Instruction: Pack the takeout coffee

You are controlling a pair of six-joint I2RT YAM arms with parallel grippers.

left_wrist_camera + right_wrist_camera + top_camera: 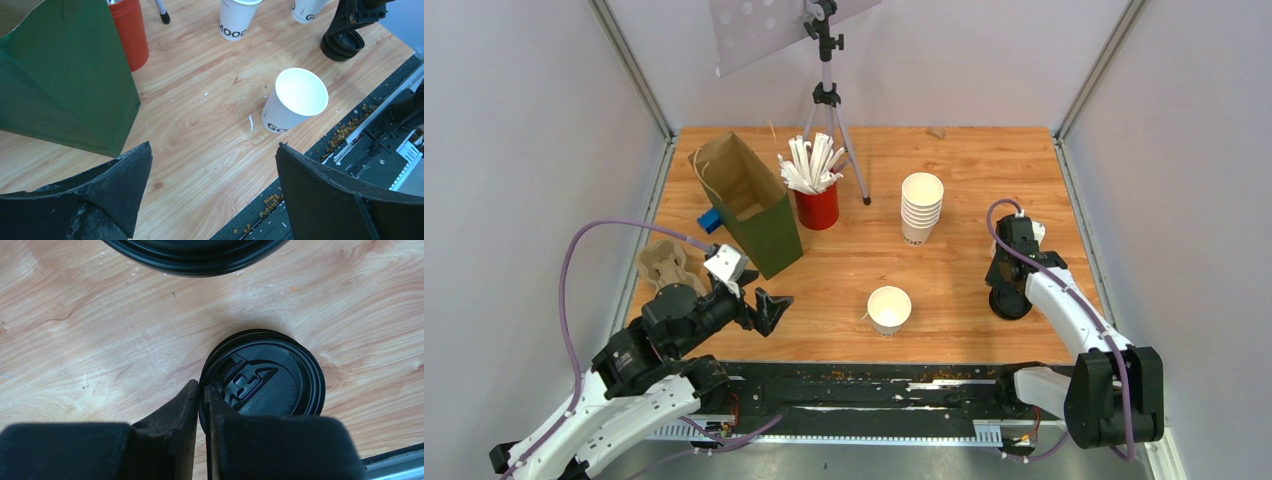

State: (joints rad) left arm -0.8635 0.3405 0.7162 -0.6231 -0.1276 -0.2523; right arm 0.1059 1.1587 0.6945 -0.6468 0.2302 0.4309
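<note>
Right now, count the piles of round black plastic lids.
1 pile of round black plastic lids: at the right gripper, fingers pinching its top lid; the lid beyond, cropped by the frame, is on a cup. More may be hidden.

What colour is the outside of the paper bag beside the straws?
Dark green; the bag shows best in the left wrist view.
</note>
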